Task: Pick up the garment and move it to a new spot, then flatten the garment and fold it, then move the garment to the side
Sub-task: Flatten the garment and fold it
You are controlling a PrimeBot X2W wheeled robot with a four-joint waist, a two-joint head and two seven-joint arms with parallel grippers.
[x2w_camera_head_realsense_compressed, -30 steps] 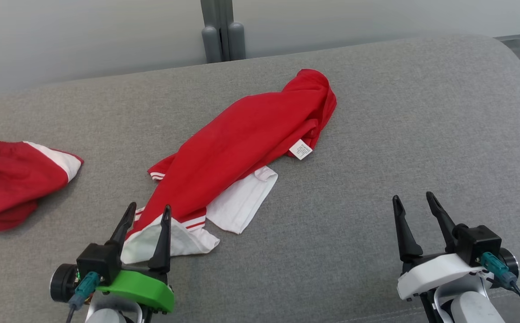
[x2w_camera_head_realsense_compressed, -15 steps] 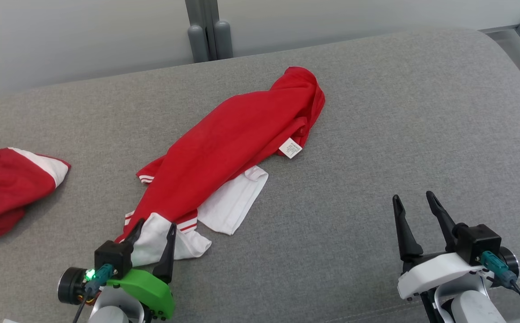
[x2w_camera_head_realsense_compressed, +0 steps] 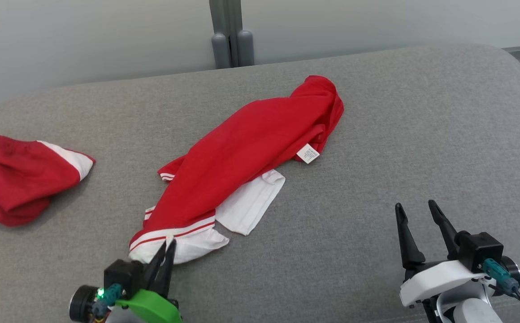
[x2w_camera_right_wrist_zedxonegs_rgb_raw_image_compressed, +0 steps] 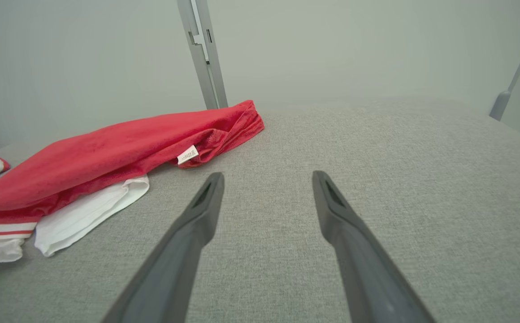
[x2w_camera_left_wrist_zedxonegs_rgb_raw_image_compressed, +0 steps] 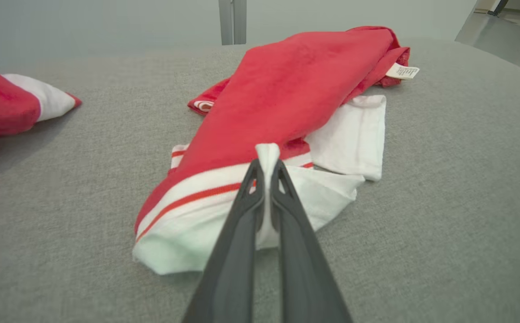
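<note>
A 2nd red-and-white cloth (x2w_camera_head_realsense_compressed: 18, 184) lies well to the left of the left gripper (x2w_camera_left_wrist_zedxonegs_rgb_raw_image_compressed: 266, 165). That gripper's jaws are clenched on the white hem of the garment (x2w_camera_head_realsense_compressed: 246, 152), with a thin pinch of fabric caught between them. The rest stretches ahead of the jaws and rightward over the grey cushion (x2w_camera_head_realsense_compressed: 399, 134). It looks light, soft and limp, likely to drape and trail when lifted, so a 2nd hold near the far red end would help. The right gripper (x2w_camera_head_realsense_compressed: 414, 207) stands released, gripping nothing, the garment well to its jaws' left.

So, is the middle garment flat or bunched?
Bunched: the garment lies rumpled, folded over itself, white hem pinched by the left gripper.
</note>
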